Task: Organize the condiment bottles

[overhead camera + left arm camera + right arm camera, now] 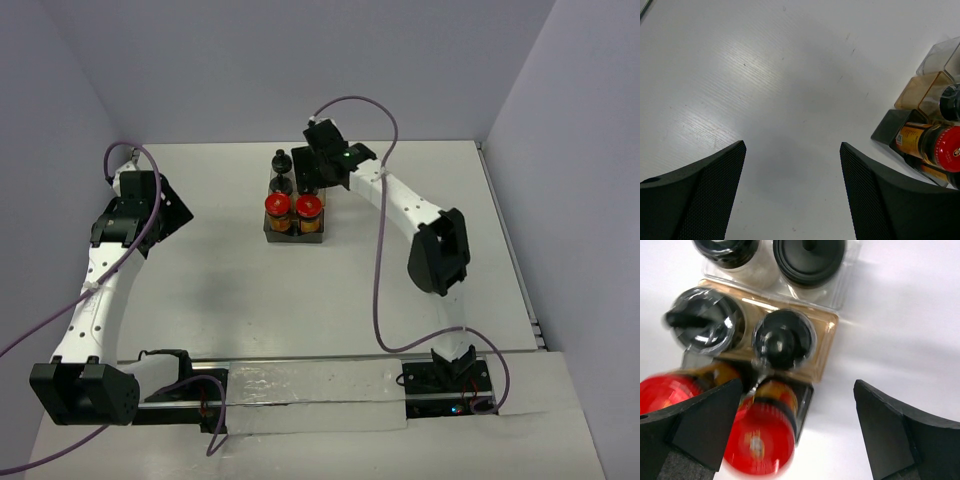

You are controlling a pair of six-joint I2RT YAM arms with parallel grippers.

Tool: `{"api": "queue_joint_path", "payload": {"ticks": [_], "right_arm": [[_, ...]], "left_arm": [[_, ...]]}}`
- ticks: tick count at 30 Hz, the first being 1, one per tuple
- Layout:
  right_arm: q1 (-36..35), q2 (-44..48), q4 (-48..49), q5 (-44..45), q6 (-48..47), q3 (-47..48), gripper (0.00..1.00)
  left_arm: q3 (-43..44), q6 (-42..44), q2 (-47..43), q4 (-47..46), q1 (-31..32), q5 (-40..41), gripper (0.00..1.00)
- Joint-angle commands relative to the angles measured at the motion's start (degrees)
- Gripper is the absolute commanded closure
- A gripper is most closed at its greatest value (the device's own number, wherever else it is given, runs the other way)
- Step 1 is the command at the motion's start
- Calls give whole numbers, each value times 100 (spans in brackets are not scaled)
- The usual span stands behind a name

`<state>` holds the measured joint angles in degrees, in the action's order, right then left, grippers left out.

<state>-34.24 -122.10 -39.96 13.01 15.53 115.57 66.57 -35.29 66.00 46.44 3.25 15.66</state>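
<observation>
All six bottles are sitting upright in the tray (pixel 829 336), two wide and three deep, around the middle of the worktop (pixel 765 75) towards the far side. The two red-capped bottles (pixel 757 445) are in the dark near section, side by side. They've got orange-brown stuff inside and a yellow-orange label, though they're a bit blurry in the right wrist view. Behind them are four black-capped bottles (pixel 784 337): two in the amber middle section and two in the clear far one. That far pair looks pale and whitish inside. The right hand (pixel 798 385) hangs above the tray, spread wide with nothing in it. The left hand (pixel 792 144) is off to the tray's left over bare worktop, also wide and empty.
</observation>
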Motion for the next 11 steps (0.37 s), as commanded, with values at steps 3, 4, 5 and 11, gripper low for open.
{"api": "queue_joint_path", "payload": {"ticks": [3,4,5,11], "right_arm": [[-64,1729,298,525,-6,-823,0],[-91,2012,339,684,-6,-1113,0],[-95,2090,354,720,-6,-1198,0],[-119,3508,675,1190,-6,-2692,0]], "left_arm": [[102,87,-242,-116,-52,104,16],[67,103,-269,-149,-52,104,16],[62,108,-295,-175,-52,106,16],[30,186,-275,-240,-52,210,16]]}}
